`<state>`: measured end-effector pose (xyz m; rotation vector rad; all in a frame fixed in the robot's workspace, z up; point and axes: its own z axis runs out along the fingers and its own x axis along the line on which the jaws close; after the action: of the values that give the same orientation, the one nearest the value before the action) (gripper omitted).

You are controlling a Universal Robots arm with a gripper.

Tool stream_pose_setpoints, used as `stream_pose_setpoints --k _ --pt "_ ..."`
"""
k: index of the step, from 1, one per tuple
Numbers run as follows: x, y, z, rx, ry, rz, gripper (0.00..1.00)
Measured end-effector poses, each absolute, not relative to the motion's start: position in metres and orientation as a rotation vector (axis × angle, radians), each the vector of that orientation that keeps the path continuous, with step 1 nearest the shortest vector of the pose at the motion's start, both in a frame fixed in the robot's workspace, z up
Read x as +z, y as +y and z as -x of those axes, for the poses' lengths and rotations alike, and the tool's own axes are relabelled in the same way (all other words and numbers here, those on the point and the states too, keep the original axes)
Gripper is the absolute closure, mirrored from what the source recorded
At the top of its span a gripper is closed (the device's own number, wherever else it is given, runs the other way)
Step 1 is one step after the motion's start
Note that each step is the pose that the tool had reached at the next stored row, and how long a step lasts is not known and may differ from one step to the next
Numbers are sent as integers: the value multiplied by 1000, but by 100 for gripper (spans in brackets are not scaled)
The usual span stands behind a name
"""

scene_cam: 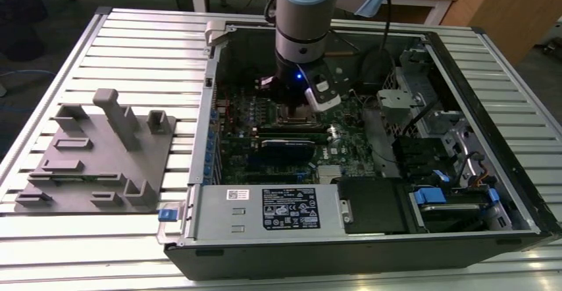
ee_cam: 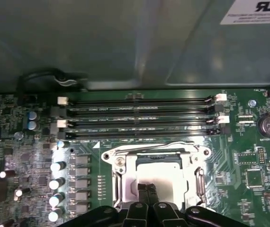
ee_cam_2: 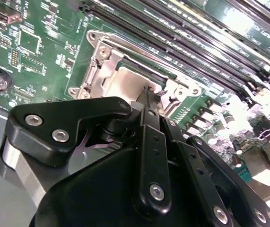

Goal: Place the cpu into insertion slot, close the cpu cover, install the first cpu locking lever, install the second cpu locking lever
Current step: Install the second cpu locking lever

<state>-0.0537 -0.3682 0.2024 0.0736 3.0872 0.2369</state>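
We see the arm reaching down into the open computer case (scene_cam: 491, 192), which lies on its side on a slatted metal table (scene_cam: 97, 238), and the gripper (scene_cam: 297, 110) sits low over the green motherboard (scene_cam: 237, 149). In both wrist views the gripper's black fingers (ee_cam: 148, 195) are pressed together, their narrow tips meeting directly above the CPU (ee_cam: 156, 172), whose dull silver-grey top lies flat inside the insertion slot (ee_cam: 121, 182). In the second wrist view the fingertips (ee_cam_2: 148, 99) come down at the near edge of the CPU (ee_cam_2: 128, 82), and we cannot tell whether they actually touch its metal top or stop just short of it. The CPU cover (ee_cam: 154, 151), a thin silver frame plate, lies around the chip with the chip showing through its square window; in the second wrist view the cover (ee_cam_2: 102, 56) lies low around the slot, though we cannot tell whether it is latched. Just beside the slot, on the side away from the gripper, run the long black memory slots (ee_cam: 139, 116), and a row of small silver capacitors (ee_cam: 57, 182) stands beside the slot along another side. In the exterior view, a grey fixture plate with upright blocks (scene_cam: 97, 156) rests on the table beside the case, on the exterior view's left.
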Motion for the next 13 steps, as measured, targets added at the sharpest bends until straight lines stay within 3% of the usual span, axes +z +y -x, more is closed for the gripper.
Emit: stream_pose_setpoints --k 13 --pt "203 -364 44 206 3089 -73 90"
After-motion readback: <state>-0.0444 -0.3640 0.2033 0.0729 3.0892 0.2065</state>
